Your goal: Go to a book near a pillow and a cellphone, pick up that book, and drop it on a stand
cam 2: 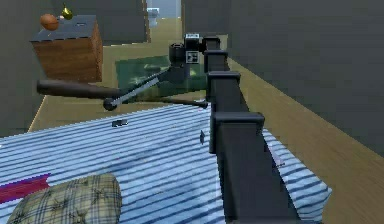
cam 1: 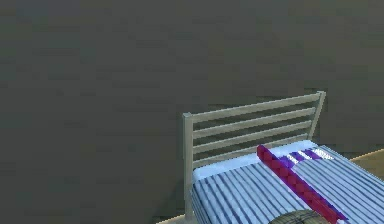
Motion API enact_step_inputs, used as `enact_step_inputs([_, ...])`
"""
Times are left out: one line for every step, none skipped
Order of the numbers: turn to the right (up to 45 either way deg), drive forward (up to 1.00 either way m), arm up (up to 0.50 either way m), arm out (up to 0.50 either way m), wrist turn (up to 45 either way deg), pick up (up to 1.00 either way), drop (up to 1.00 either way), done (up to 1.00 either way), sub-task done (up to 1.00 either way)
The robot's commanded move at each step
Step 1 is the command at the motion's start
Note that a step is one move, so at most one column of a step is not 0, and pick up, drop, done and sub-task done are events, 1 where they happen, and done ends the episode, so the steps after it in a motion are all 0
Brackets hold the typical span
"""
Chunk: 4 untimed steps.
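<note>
Two things are appearing in both views: the striped bed (cam 1: 340,185) and a red flat slab (cam 1: 285,170) lying on it, which may be the task's book. In the forward view the slab is running as a long red-magenta strip from near the slatted wooden headboard (cam 1: 250,125) toward the lower right. A purple-and-white patch (cam 1: 310,156) is sitting just beside its far end, and the edge of a checked pillow (cam 1: 300,215) is peeking in at the bottom.

The arm side view is adding the dark arm (cam 2: 245,160), rising over the stripes toward two white marked squares (cam 2: 193,43). Left of them the thin fingers (cam 2: 140,88) are reaching down-left and crossing a long brown bat-like stick (cam 2: 75,89) beyond the bed, so I cannot tell whether the jaws are grasping anything. Here the red slab is lying at the lower left edge, just beside the checked pillow and well apart from the jaws. A small dark thing (cam 2: 119,123), perhaps the cellphone, is lying on the stripes between pillow and stick. Farther out a wooden stand (cam 2: 65,55) is carrying an orange round thing (cam 2: 48,20) and a yellow-green one (cam 2: 68,12), with a green rug (cam 2: 140,68) beside it.
</note>
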Motion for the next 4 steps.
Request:
enact_step_inputs([0.0,0.00,0.00,0.00,-45.0,0.00,0.00,0.00,0.00])
enact_step_inputs([0.0,0.00,0.00,0.00,-9.0,0.00,0.00,0.00,0.00])
enact_step_inputs([0.0,0.00,0.00,-0.38,0.0,0.00,0.00,0.00,0.00])
enact_step_inputs([-45.0,0.00,0.00,0.00,0.0,0.00,0.00,0.00,0.00])
